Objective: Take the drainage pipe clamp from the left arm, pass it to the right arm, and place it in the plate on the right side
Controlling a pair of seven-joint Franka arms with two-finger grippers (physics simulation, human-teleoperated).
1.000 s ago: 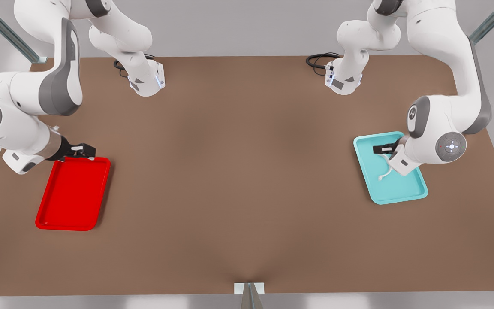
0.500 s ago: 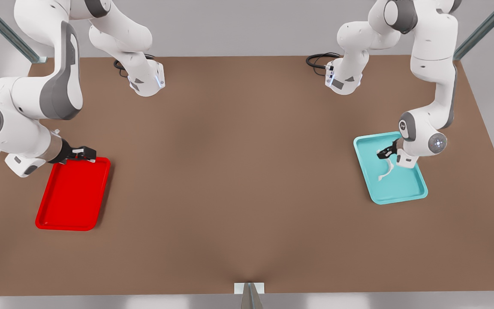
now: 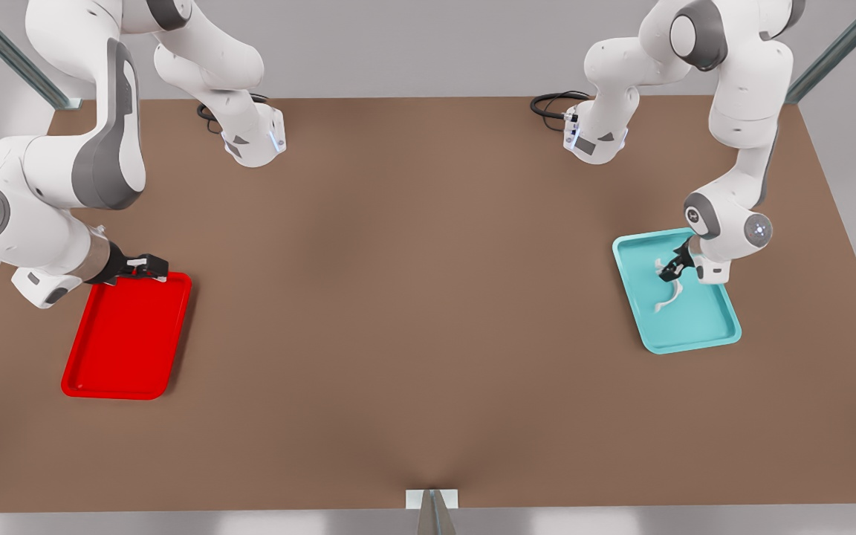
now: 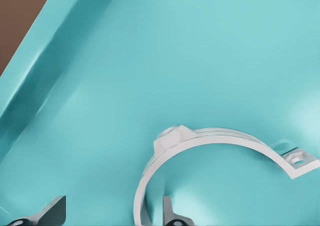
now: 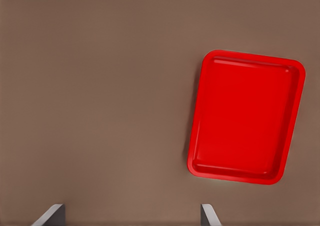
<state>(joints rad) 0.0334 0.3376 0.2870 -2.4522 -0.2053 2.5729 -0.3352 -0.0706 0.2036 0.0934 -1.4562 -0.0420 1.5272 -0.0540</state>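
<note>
The drainage pipe clamp (image 3: 667,298) is a thin white half-round strip lying flat in the teal tray (image 3: 695,336) at the front view's right. My left gripper (image 3: 672,269) is low over its far end. In the left wrist view the clamp (image 4: 215,141) arches across the teal tray floor (image 4: 150,61), and the left gripper (image 4: 110,217) is open with one leg of the strip between its dark fingertips (image 4: 171,215). The red plate (image 3: 125,336) lies at the front view's left. My right gripper (image 3: 147,266) waits open above the plate's far rim; the right wrist view shows the plate (image 5: 245,116) lying bare.
Brown table (image 3: 413,297) with wide bare space between the two trays. Both arm bases (image 3: 253,141) stand at the far edge with black cables (image 3: 550,104). A small metal bracket (image 3: 432,499) sits at the near edge.
The left arm has straightened and come down onto the teal tray, bringing its gripper close over the clamp. The clamp has not moved. The right arm has barely shifted.
</note>
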